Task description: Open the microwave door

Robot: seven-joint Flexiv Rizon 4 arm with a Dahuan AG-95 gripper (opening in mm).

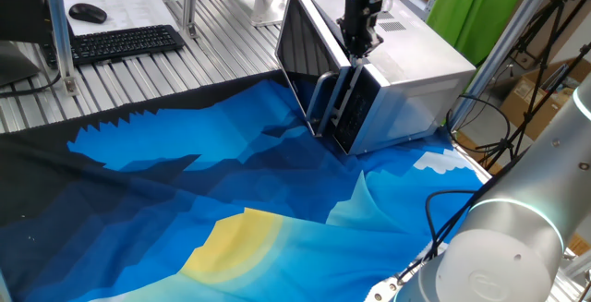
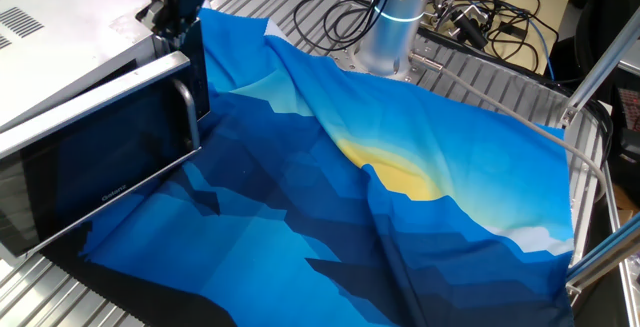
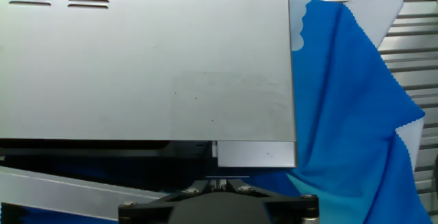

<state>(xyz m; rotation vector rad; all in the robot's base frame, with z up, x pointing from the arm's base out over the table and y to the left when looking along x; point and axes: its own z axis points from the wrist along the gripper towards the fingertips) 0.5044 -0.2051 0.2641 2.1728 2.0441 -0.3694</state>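
The microwave [image 1: 406,57] stands at the back of the table, and its silver-white top fills the hand view [image 3: 144,59]. The microwave door [image 1: 307,57] stands ajar, with its handle end swung out from the black control strip [image 1: 355,108]. Its vertical silver bar handle [image 1: 325,103] faces the cloth. The door [image 2: 100,162] and handle [image 2: 188,117] also show in the other fixed view. My gripper [image 1: 358,48] points down at the microwave's top front edge, at the gap between door and control strip. Its fingertips [image 3: 219,181] look pressed together with nothing between them.
A blue and yellow cloth [image 1: 277,210] covers the table in front of the microwave. A keyboard [image 1: 125,42] and mouse [image 1: 88,12] lie at the back left. The arm's base [image 2: 395,22] and cables [image 2: 480,17] stand across the table. Metal frame posts [image 1: 517,39] rise at the right.
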